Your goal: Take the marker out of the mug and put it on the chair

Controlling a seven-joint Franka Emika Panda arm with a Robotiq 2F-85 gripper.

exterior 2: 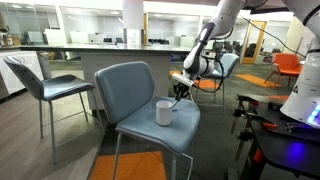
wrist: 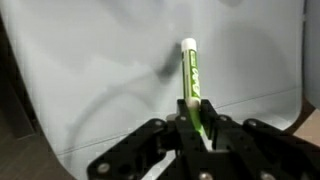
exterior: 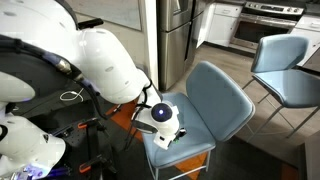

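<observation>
White mug (exterior 2: 165, 112) upright on grey-blue chair (exterior 2: 128, 86) seat, pincer (wrist: 200, 128) nearby pinching green marker (wrist: 191, 78), marker outside mug

Chair (exterior: 220, 100) at centre frame plus second chair (exterior: 285, 65) upper right in an exterior view: two in that view (both grey-blue); one white mug (exterior 2: 164, 112); one green marker (wrist: 190, 70); one gripper (wrist: 197, 128)

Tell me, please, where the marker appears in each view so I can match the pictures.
Wrist view: the marker stands centre frame, clamped in the gripper.
In an exterior view: hidden behind the white wrist over the chair.
In an exterior view: too small to see, at the gripper just above the mug.
Shared landmark: the chair's grey-blue seat.
</observation>
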